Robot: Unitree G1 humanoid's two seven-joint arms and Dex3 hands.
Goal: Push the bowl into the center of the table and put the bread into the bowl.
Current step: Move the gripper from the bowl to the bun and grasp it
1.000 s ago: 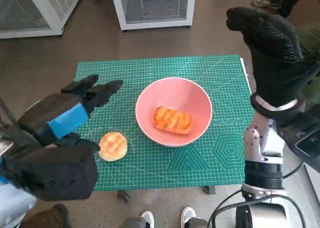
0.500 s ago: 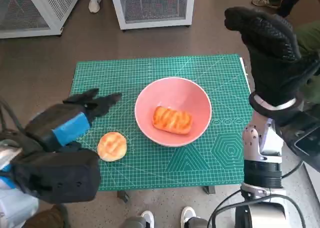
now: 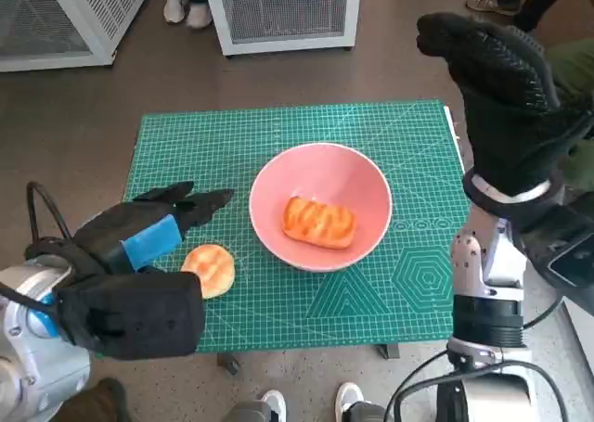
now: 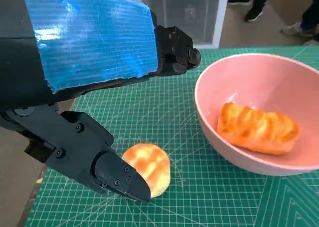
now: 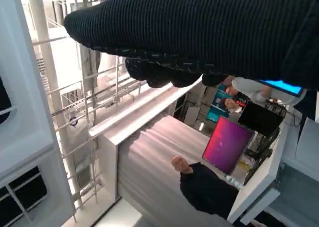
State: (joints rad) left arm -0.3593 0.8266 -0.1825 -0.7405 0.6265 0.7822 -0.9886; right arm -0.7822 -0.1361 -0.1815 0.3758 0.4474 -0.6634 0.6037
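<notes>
Left hand [image 3: 139, 241], open and empty, hovers over the round bun [image 3: 209, 270] beside the pink bowl [image 3: 371, 176], apparently ready to grasp it next.

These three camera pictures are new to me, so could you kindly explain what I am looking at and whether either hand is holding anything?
This is a humanoid robot at a small table. The head view looks steeply down; each wrist view comes from a camera behind one hand. On the green mat stands a pink bowl with a long bread in it. A round bun lies on the mat beside the bowl. The left hand, black with blue tape, is open at the bun and holds nothing. The right hand, in a black glove, is raised beside the table; its camera shows a room and a person.
</notes>
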